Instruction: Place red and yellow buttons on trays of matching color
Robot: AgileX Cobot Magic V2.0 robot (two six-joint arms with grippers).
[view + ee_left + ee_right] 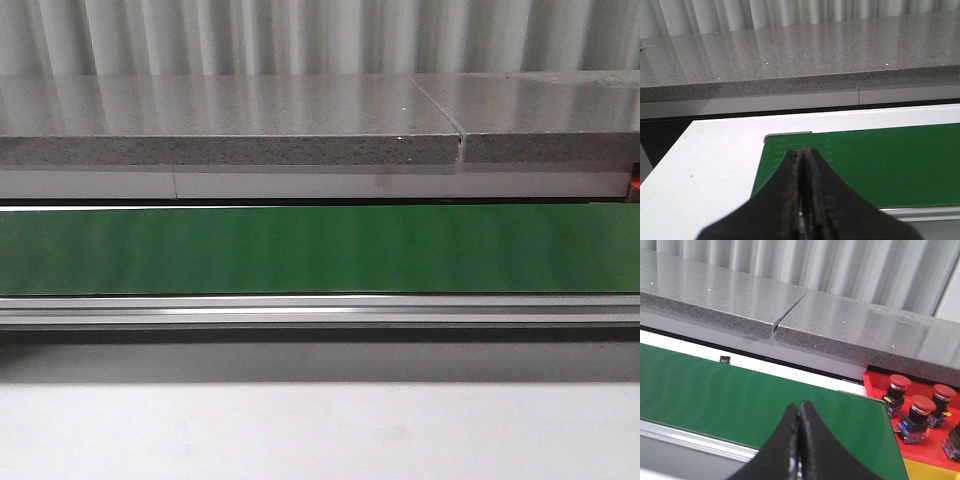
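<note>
Here the buttons in sight are nearly all red buttons (914, 412), seen from the right wrist: several with domed red caps on dark bodies, standing upright on a red tray (880, 386). A strip of yellow tray (932, 471) shows just beside the red one, its contents mostly hidden. Only the edge of a yellow button's cap appears, at the lower right corner of that view.

These buttons look like rigid plastic switches, light and hard, not fragile. The caps are smooth and rounded, so fingers would likely slip there; the blocky body beneath each cap seems the surer place to pinch, from the sides. They stand close together, so room between them looks tight.

The right end effector (799, 427) has its fingers pressed together, holding nothing. It hangs over the green belt (740, 395), and the red buttons lie off to one side of it, past the belt's end, near but apart. The left end effector (802, 170) is likewise pressed together and empty, over the other end of the belt (880, 160), by a white surface (715, 165); no button shows near it.

From the front, the belt (320, 248) runs bare across the frame, with a metal rail (320, 310) on its near side, a grey stone bench (230, 130) behind and a small red edge (635, 185) at far right. Neither end effector shows there.
</note>
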